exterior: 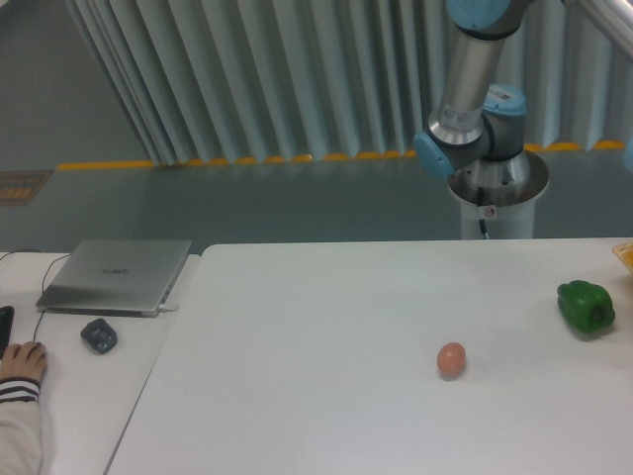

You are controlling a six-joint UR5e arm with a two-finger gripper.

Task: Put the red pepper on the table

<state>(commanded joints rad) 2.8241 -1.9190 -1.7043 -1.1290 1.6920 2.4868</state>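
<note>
The red pepper is out of view. The white table [326, 336] fills the lower right of the camera view. On it lie a small brownish-orange egg [451, 360] right of centre and a green bell pepper [586, 306] near the right edge. Only the arm's base and lower joints [473, 129] show, behind the table's far edge at upper right. The arm runs out of the frame at the top, and the gripper is not in view.
A smaller white desk [89, 386] at left holds a closed laptop [117, 276] and a mouse [99, 335]. A person's hand [22, 361] rests at its left edge. A yellow object's corner [625, 255] shows at the table's far right.
</note>
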